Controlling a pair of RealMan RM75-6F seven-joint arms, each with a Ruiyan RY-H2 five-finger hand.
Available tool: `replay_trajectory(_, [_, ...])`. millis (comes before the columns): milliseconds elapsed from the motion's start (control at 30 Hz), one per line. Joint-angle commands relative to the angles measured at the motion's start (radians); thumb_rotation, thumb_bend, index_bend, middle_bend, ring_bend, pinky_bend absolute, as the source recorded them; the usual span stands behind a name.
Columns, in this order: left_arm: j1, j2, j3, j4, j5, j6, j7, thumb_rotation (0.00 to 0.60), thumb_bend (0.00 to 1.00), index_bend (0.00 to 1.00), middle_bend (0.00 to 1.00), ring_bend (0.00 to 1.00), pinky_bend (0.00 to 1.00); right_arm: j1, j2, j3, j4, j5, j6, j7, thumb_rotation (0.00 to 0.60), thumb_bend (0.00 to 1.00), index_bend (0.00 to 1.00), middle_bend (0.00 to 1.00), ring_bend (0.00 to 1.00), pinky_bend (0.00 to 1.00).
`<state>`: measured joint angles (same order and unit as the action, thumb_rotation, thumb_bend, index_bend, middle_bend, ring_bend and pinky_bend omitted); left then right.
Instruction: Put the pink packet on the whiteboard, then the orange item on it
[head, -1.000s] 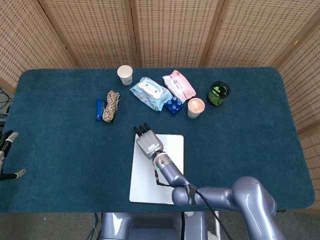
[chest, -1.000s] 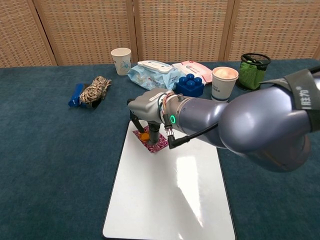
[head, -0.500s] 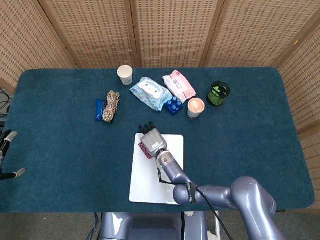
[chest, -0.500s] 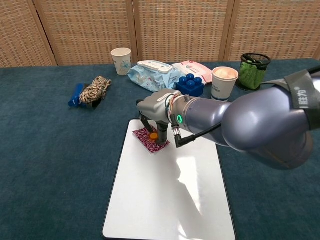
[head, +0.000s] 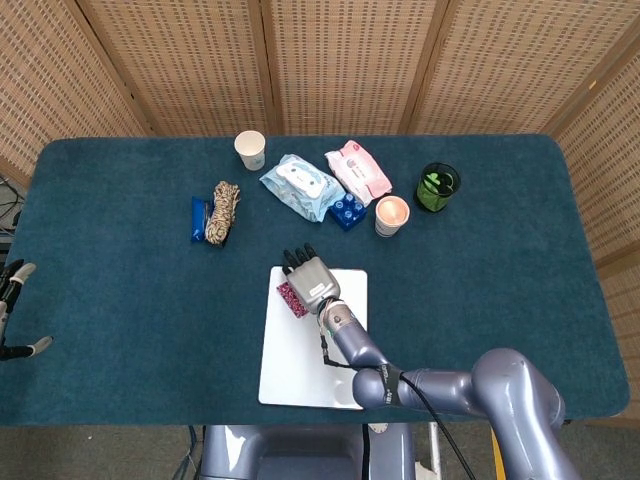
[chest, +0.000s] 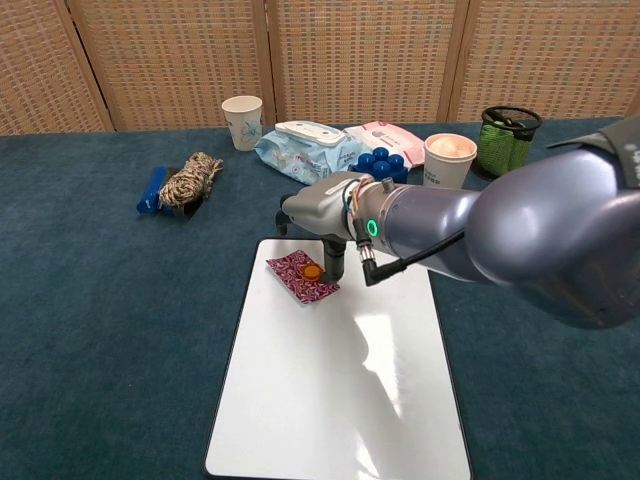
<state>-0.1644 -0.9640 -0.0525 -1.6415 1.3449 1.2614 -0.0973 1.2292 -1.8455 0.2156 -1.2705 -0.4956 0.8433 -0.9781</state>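
Observation:
A small magenta patterned packet (chest: 301, 278) lies flat on the far left corner of the whiteboard (chest: 340, 400). A small orange item (chest: 313, 271) sits on top of it. My right hand (chest: 322, 212) hovers just above and to the right of them, fingers pointing down, one fingertip (chest: 334, 264) close beside the orange item and nothing held. From the head view the right hand (head: 310, 276) covers a small part of the packet (head: 291, 298), and the orange item is hidden there. My left hand (head: 15, 310) shows at the far left edge, off the table, fingers apart and empty.
Along the back stand a paper cup (chest: 243, 120), a blue wipes pack (chest: 305, 148), a pink wipes pack (chest: 392, 134), a blue block (chest: 378, 172), a filled cup (chest: 446, 165) and a green mesh cup (chest: 505, 140). A rope bundle (chest: 192, 178) and blue bar (chest: 152, 190) lie left.
My right hand has shifted right and back, away from the packet. The orange item, earlier under its fingers, now lies uncovered on the packet.

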Motion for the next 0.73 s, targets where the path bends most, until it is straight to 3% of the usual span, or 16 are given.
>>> replay_trajectory(33, [0.002, 0.002, 0.001, -0.002, 0.005, 0.004, -0.005, 0.6, 0.0, 0.0, 0.0, 0.0, 0.0, -0.006, 0.043, 0.011, -0.07, -0.006, 0.041, 0.008, 0.6, 0.36, 0.15, 0.0, 0.0, 0.02])
replay_trajectory(200, [0.006, 0.006, 0.005, -0.001, 0.019, 0.013, -0.017, 0.6, 0.0, 0.0, 0.0, 0.0, 0.0, -0.06, 0.161, 0.025, -0.247, -0.075, 0.14, 0.058, 0.6, 0.36, 0.15, 0.0, 0.0, 0.02])
replay_trajectory(300, [0.008, 0.005, 0.008, 0.002, 0.032, 0.02, -0.024, 0.6, 0.0, 0.0, 0.0, 0.0, 0.0, -0.131, 0.271, 0.002, -0.376, -0.185, 0.223, 0.11, 0.6, 0.34, 0.13, 0.0, 0.0, 0.02])
replay_trajectory(400, [0.012, 0.002, 0.011, 0.007, 0.049, 0.033, -0.028, 0.6, 0.0, 0.0, 0.0, 0.0, 0.0, -0.215, 0.373, -0.038, -0.468, -0.31, 0.3, 0.182, 0.6, 0.25, 0.08, 0.0, 0.0, 0.02])
replay_trajectory(567, [0.027, -0.009, 0.015, 0.017, 0.097, 0.087, -0.046, 0.6, 0.0, 0.0, 0.0, 0.0, 0.0, -0.41, 0.566, -0.16, -0.537, -0.564, 0.476, 0.359, 0.6, 0.02, 0.0, 0.0, 0.0, 0.02])
replay_trajectory(600, [0.031, -0.014, 0.018, 0.022, 0.113, 0.102, -0.05, 0.6, 0.0, 0.0, 0.0, 0.0, 0.0, -0.47, 0.612, -0.2, -0.527, -0.634, 0.528, 0.424, 0.6, 0.01, 0.0, 0.0, 0.0, 0.02])
replay_trajectory(733, [0.04, -0.022, 0.026, 0.033, 0.14, 0.128, -0.048, 0.6, 0.0, 0.0, 0.0, 0.0, 0.0, -0.621, 0.671, -0.278, -0.464, -0.755, 0.676, 0.589, 0.6, 0.0, 0.0, 0.0, 0.0, 0.02])
